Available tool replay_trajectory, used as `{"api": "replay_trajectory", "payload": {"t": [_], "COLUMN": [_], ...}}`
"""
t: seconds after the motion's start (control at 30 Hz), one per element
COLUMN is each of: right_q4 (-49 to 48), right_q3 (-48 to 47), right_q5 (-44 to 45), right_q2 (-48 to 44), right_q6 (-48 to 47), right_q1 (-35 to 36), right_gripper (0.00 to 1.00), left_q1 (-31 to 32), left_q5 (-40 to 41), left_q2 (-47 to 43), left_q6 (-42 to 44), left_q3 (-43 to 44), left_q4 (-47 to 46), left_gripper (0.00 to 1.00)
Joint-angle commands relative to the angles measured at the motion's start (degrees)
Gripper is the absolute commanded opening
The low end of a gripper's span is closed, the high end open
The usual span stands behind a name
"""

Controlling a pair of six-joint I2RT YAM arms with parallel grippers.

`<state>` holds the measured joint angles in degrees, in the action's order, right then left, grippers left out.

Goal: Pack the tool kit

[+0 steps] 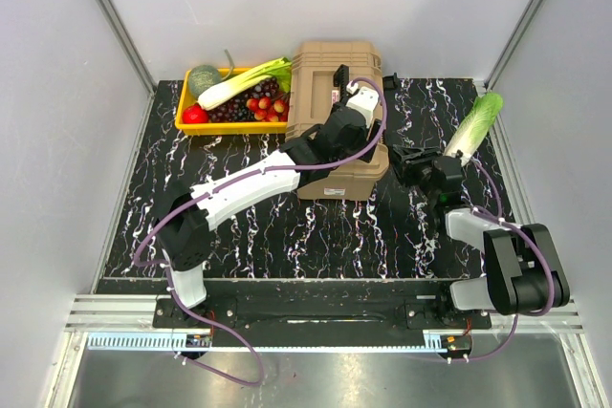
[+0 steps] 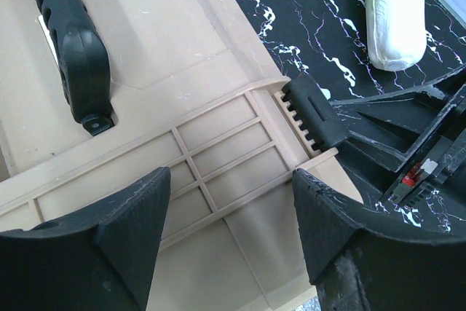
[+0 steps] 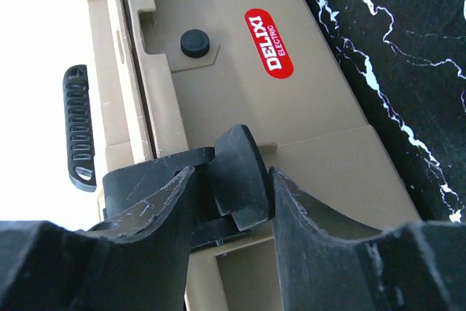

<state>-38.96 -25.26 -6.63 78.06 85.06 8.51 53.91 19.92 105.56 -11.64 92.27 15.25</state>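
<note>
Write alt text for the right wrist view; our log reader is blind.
The right gripper is opening at a black plastic latch on the side of a tan plastic toolbox. A red oval DELIXI ELECTRIC sticker sits above it, black marbled table to the right.

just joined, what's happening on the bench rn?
Two arms are working on the closed tan toolbox. The right gripper is opening at a black latch on the box's side. The left gripper looks to be gripping the box's rim, near the black handle and another latch. No loose tools are in view. A yellow crate of produce and a napa cabbage sit off to the sides.
</note>
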Motion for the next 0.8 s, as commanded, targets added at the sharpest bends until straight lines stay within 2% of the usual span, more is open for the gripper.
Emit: {"api": "replay_trajectory", "payload": {"t": [0.0, 0.1, 0.37, 0.6, 0.77], "right_q4": [-12.5, -13.1, -5.7, 11.4, 18.6], "right_q3": [-8.0, -8.8, -12.8, -13.2, -12.3], "right_q5": [-11.6, -13.3, -17.4, -15.5, -14.1], "right_q2": [-3.4, -2.7, -2.7, -4.1, -5.8], "right_q6": [-1.6, -3.4, -10.2, -15.6, -19.4], "right_q1": [2.3, 2.3, 2.5, 2.4, 2.5], "right_gripper": [0.51, 0.55, 0.63, 0.67, 0.67], "left_q1": [0.5, 0.5, 0.6, 0.6, 0.6], "left_q5": [-4.3, -4.2, -4.7, -4.4, -4.0], "left_q2": [8.7, 8.6, 8.8, 8.5, 8.1], "left_q6": [2.8, 2.8, 2.9, 2.8, 3.0], "left_q3": [-6.9, -7.0, -6.9, -6.3, -5.4], "left_q4": [29.1, 29.1, 29.1, 29.6, 29.9], "left_gripper": [0.71, 0.71, 0.71, 0.71, 0.71]}}
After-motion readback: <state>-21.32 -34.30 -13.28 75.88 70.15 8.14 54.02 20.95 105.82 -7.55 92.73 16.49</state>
